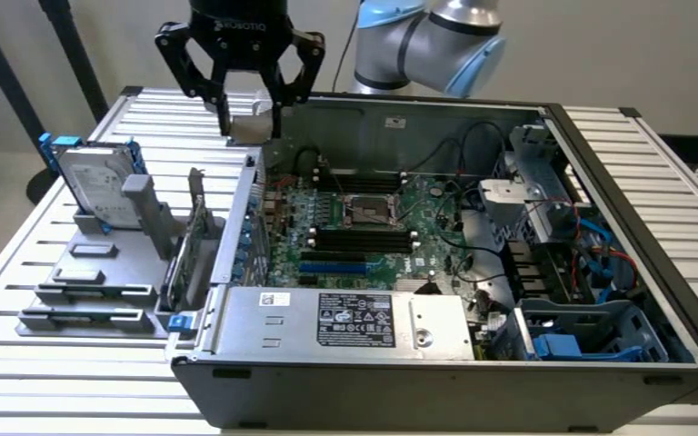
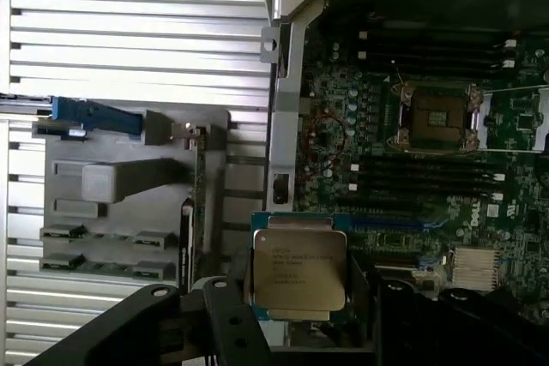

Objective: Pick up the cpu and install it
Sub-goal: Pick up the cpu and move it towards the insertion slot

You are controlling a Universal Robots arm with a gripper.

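Note:
High over the back left corner of the open computer case, my gripper is shut on the cpu, a small flat square chip that looks pale from here. The wrist view shows the cpu flat between my black fingers, silver-grey top with printed text facing the camera. On the green motherboard, the square cpu socket lies open with its metal frame lifted. That socket lies well apart from the chip, further inside the case.
A grey parts holder sits on the slatted table on the exterior view's left, with a silver hard drive in a blue frame and an upright card. A metal power supply, cables and drive bays crowd the case.

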